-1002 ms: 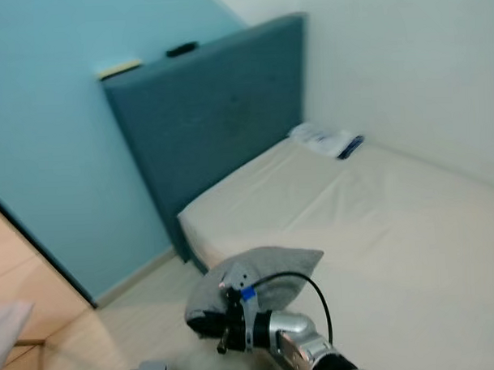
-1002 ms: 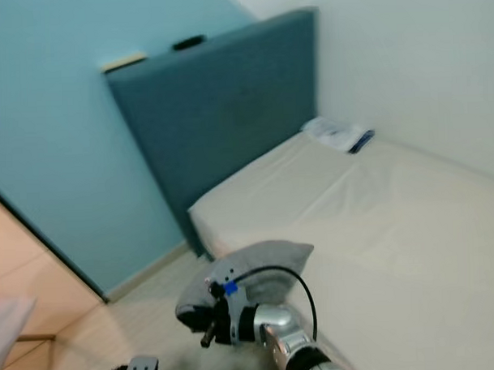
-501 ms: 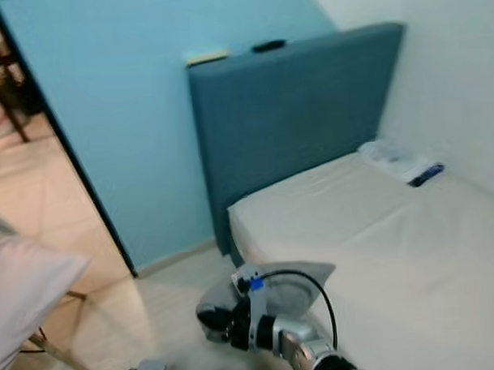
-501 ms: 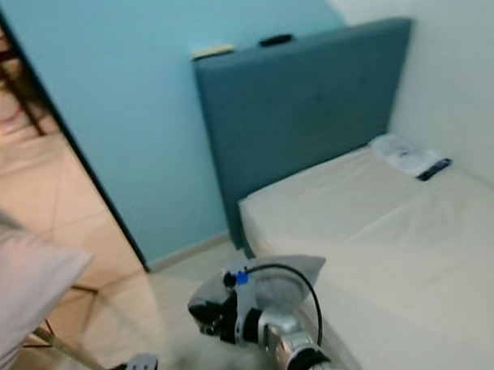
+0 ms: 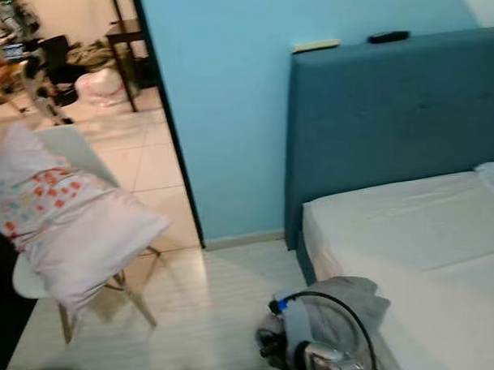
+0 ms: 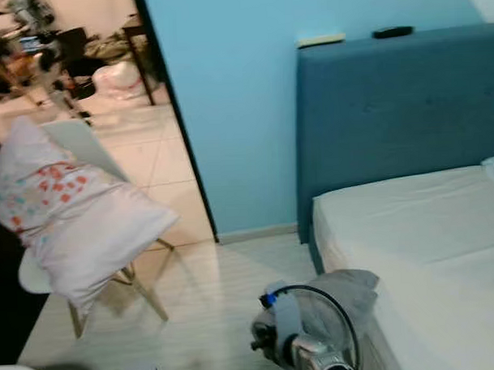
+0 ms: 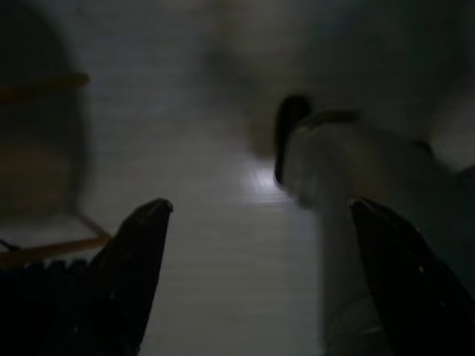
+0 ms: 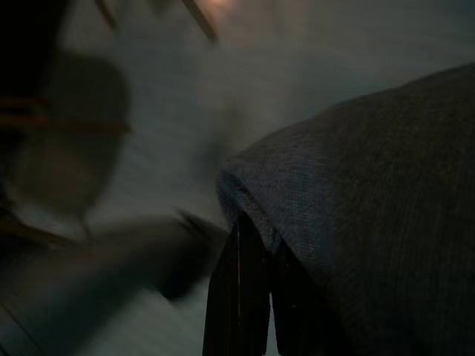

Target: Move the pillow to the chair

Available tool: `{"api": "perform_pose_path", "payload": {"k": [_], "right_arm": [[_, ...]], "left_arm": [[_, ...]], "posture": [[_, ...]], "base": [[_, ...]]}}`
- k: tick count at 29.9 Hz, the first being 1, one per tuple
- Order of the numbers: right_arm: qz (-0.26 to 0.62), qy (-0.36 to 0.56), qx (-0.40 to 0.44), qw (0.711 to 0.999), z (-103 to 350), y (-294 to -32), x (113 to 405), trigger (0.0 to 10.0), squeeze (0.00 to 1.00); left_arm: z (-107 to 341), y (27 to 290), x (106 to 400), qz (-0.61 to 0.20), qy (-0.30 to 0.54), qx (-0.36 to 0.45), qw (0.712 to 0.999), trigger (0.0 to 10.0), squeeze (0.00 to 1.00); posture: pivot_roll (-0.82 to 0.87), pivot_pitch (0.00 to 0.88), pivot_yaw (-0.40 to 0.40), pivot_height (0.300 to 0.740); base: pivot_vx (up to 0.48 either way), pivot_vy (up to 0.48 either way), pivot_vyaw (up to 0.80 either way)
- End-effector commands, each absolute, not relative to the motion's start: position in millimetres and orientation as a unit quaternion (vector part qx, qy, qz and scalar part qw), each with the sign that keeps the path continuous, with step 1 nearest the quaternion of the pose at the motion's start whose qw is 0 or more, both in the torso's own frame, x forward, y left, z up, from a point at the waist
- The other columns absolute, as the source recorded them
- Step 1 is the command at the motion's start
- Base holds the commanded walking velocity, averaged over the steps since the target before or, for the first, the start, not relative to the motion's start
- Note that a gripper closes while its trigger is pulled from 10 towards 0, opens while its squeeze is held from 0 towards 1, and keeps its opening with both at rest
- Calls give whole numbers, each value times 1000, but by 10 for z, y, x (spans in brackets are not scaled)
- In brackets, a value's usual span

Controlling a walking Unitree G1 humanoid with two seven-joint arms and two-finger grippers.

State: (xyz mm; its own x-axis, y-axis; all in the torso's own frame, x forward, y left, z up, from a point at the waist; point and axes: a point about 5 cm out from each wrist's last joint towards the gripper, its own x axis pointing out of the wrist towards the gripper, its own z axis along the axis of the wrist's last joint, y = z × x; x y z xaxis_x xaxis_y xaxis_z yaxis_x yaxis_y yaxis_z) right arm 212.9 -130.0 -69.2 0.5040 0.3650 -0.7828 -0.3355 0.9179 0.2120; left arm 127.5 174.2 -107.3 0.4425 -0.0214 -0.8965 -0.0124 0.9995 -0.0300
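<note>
The right gripper (image 8: 249,297) has its two black fingers pinched tight on the edge of a grey knitted-fabric pillow (image 5: 340,307), which it holds low in front of the robot, over the pale wooden floor (image 5: 211,308) just beside the corner of the white-sheeted bed (image 5: 411,228) with its dark blue upholstered headboard (image 5: 391,123). The left gripper (image 7: 256,215) hangs low over the floor with its fingers spread wide apart and nothing between them. Well apart to the robot's left stands the white plastic chair with wooden legs (image 5: 75,150), already bearing a large white cushion with a red and blue print (image 5: 70,224), near the doorway beside the light blue wall (image 5: 219,97).
</note>
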Motion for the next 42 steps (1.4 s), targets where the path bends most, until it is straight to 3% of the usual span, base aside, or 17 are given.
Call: {"api": "perform_pose_path", "payload": {"k": [1,5,11,20,25,30,39,42], "right_arm": [[185,456,-12,870,-679,-1366,2168,10000,0],[166,481,-37,860,-754,-1493,2048,10000,0],[142,476,-18,868,-735,-1518,2085,10000,0],[184,480,-28,857,-765,-1278,2030,10000,0],[241,474,-57,845,-756,-1128,2018,10000,0],[244,471,-58,846,-734,-1086,2057,10000,0],[261,460,-52,847,-699,-937,2088,10000,0],[246,456,-61,853,-686,-1012,2131,10000,0]], "left_arm": [[-1084,1762,1237,4,532,-18,847,10000,0],[-1081,1732,1251,2,528,-25,849,10000,0],[-1078,1769,1242,-6,527,-19,850,10000,0],[-1063,2144,1109,70,528,-27,846,10000,0],[-1058,2170,1100,99,516,-56,849,10000,0],[-1018,2177,1221,112,492,-71,860,10000,0],[-1029,1923,1312,43,496,-54,866,10000,0],[-1061,1676,1282,-35,508,-26,860,10000,0]], "posture": [[-74,18,-8,740],[-58,28,-6,740],[-58,54,21,740],[13,25,-35,740],[51,43,-69,740],[88,53,-93,740],[89,12,-60,740],[75,0,-65,740]], "base": [[0,0,769],[0,0,769],[0,0,769],[0,0,769],[0,0,769],[0,0,769],[0,0,769],[0,0,769]]}}
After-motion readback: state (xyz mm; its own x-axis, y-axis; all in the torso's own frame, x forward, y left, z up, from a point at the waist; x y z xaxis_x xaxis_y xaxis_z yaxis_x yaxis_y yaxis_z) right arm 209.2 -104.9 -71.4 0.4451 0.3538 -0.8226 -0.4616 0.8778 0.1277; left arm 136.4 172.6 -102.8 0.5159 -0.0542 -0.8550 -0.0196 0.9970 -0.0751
